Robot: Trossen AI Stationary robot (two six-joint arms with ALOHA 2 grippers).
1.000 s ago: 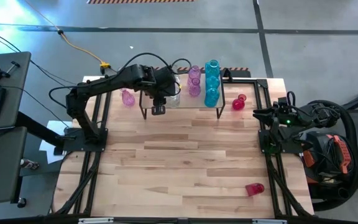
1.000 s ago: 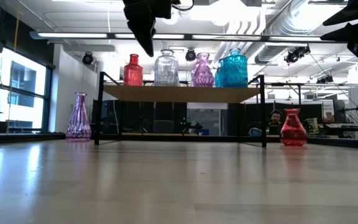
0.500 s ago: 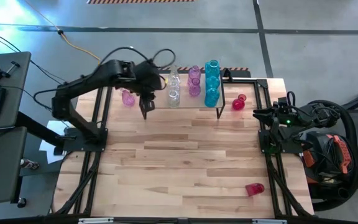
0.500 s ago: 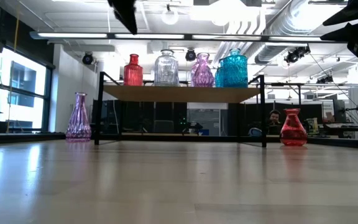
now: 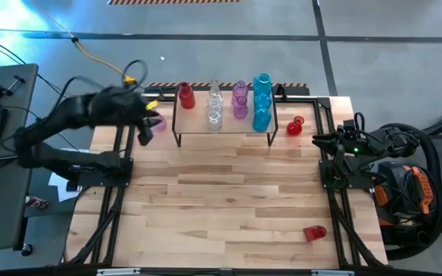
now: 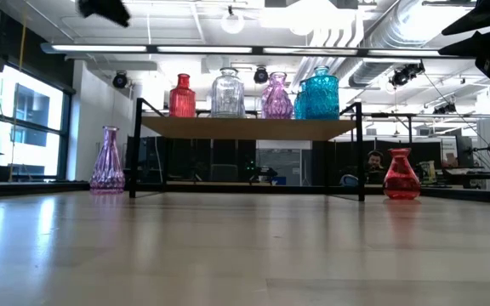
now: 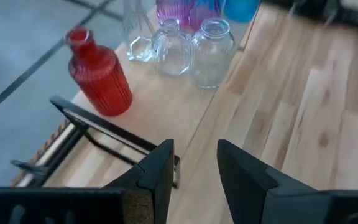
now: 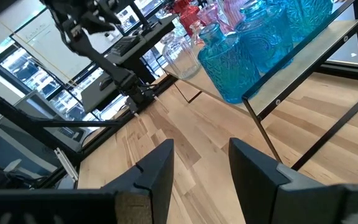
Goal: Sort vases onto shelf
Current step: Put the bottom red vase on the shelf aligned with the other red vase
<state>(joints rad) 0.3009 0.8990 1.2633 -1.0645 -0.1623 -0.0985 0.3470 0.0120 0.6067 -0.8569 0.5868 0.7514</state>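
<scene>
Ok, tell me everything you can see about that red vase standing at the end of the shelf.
The red vase is a small ribbed bottle of translucent red glass, with a squat cylindrical body, rounded shoulders and a short narrow neck ending in an open round mouth. It stands upright on the light wood top of the shelf, at its left end, beside the clear vases but apart from them. Nothing grips or touches it.
</scene>
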